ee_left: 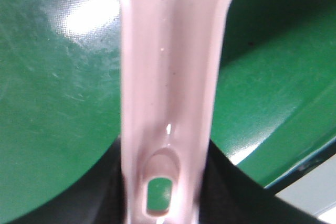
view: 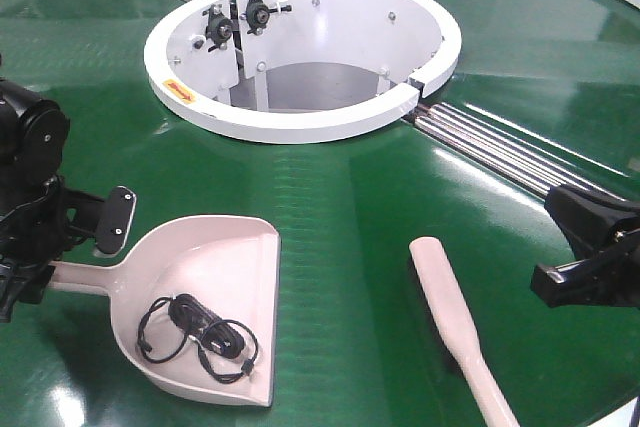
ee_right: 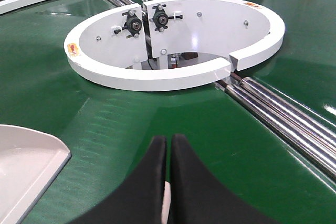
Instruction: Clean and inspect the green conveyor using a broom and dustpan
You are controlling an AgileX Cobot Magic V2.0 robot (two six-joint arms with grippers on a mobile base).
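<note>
The green conveyor (view: 380,207) fills the front view. The pale pink dustpan (view: 215,277) rests on it at the lower left, with a coiled black cable (view: 195,332) inside. My left gripper (view: 50,277) is shut on the dustpan's handle (ee_left: 168,77), and the hang-hole sits between the black fingers (ee_left: 220,192). The cream broom (view: 450,307) lies flat on the belt at the lower right, handle towards the front edge. My right gripper (view: 565,217) hovers to the right of the broom, apart from it. In the right wrist view its jaws (ee_right: 168,139) are pressed together, with only a pale sliver showing through the gap.
The white ring-shaped opening (view: 300,47) stands at the middle back, with black knobs on its inner wall. Silver rollers (view: 500,147) run from the ring to the right edge. More rollers lie at the back left. The dustpan's corner (ee_right: 26,156) shows left of the right gripper.
</note>
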